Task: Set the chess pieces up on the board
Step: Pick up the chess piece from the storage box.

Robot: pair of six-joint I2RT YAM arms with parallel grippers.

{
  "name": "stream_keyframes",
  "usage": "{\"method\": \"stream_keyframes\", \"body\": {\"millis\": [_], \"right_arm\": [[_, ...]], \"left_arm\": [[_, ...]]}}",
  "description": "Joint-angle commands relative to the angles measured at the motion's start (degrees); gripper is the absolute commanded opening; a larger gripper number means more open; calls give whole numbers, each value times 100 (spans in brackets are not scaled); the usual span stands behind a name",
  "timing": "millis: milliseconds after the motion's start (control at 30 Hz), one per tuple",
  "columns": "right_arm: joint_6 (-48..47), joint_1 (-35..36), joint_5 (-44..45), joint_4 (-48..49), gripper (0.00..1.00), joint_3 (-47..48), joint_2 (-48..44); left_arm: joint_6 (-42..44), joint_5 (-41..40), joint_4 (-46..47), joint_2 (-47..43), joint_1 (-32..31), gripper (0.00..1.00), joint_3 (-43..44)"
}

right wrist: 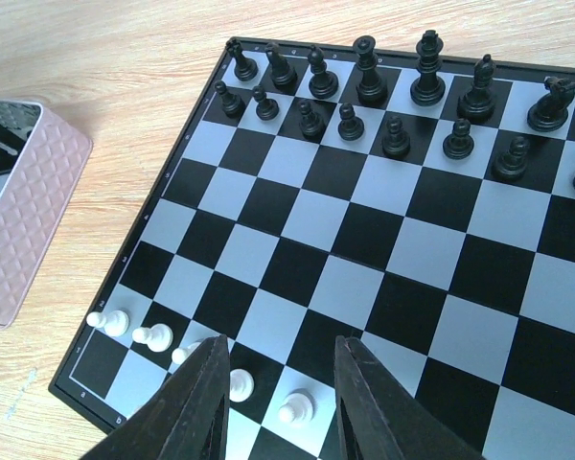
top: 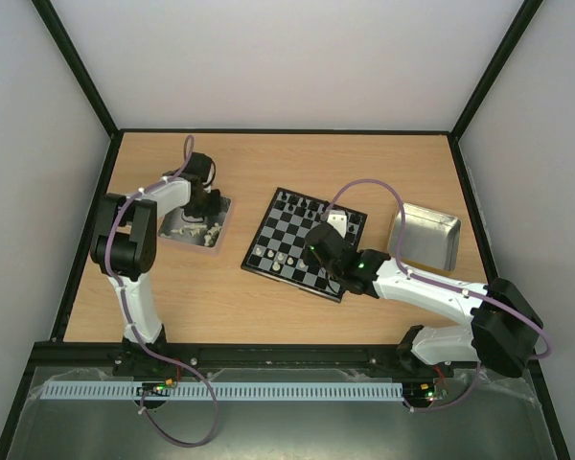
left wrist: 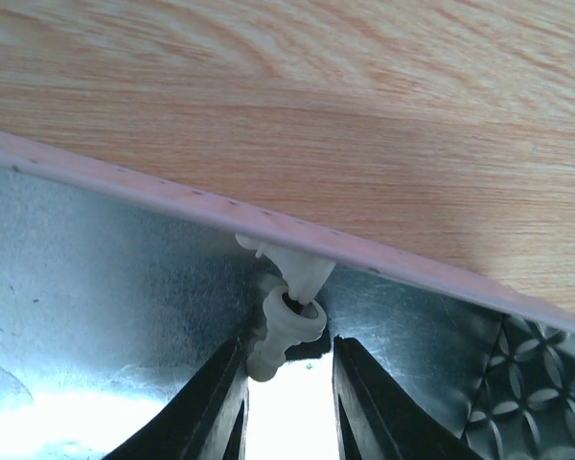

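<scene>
The board [top: 294, 233] lies at mid-table. Black chess pieces [right wrist: 371, 75] fill its two far rows. Several white pawns [right wrist: 295, 409] stand in a row near its close edge. My right gripper [right wrist: 280, 350] hovers open over those pawns with nothing between its fingers; in the top view it [top: 314, 252] is over the board's near side. My left gripper [left wrist: 289, 359] is down inside the left tray [top: 224, 226]. Its jaws stand apart. A cream-white piece [left wrist: 286, 331] lies on its side just ahead of the left fingertip [left wrist: 238, 362], against the tray wall, not clamped.
The left tray has a pink quilted outside [right wrist: 29, 211] and a shiny metal floor [left wrist: 115, 287], with more white pieces [top: 211, 233] in it. A second metal tray [top: 425, 238] sits right of the board. Black frame rails edge the wooden table [top: 297, 163].
</scene>
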Motion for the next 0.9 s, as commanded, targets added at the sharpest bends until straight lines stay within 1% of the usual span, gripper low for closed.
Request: {"method": "stream_keyframes", "body": {"millis": [0,67,267,467,600,733,867], "right_arm": [[53,38,105,89,29,-48,40],[60,34,105,90,29,-53,34],[72,33,81,116,29,-49,40],[83,37,63,118,29,-49,40],[94,36,53,125,29,-62,23],[117,33,48,119,29,-58,5],[107,33,-26,174,29,-79,-41]], "left_arm": [[-14,-216,169,103,28,29,54],[-13,-296,222,105,28,31,47],[-10,-370,420,95,22,31,-37],[-17,-369,758,-40,-4,21,-267],[-32,-384,712,-19,-32,16,-280],[-95,-462,658,-52,-42,12,-296],[-297,-474,609,-273,-42,11,-373]]}}
